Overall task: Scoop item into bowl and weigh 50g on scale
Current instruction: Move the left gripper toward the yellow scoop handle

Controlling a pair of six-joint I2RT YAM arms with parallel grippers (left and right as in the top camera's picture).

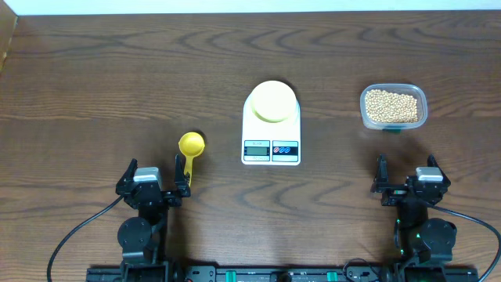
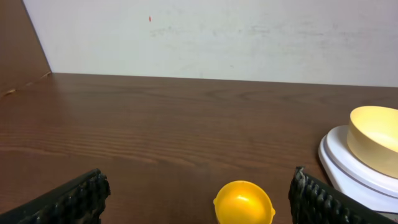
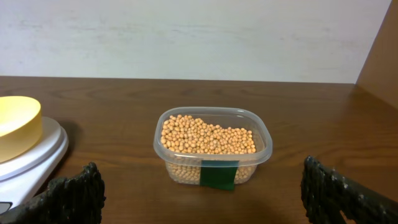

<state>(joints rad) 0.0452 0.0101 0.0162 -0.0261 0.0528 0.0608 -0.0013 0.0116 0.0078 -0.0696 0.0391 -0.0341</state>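
Observation:
A white scale point(image 1: 271, 145) stands mid-table with the pale yellow bowl point(image 1: 272, 102) on its platform; bowl point(image 2: 375, 138) and scale point(image 2: 348, 168) also show at the right of the left wrist view. Tan beans point(image 1: 391, 106) fill a clear tub point(image 3: 212, 146) at the right. A yellow scoop point(image 1: 190, 149) lies left of the scale. My left gripper point(image 1: 155, 178) is open near the table's front edge, the scoop's cup point(image 2: 244, 203) just ahead and to the right, untouched. Open too, my right gripper point(image 1: 407, 176) sits in front of the tub with nothing between its fingers.
A green label point(image 3: 219, 175) marks the tub's near wall. A pale wall point(image 2: 211, 37) rises behind the table's far edge. Bare wood lies between the scoop and the table's left edge.

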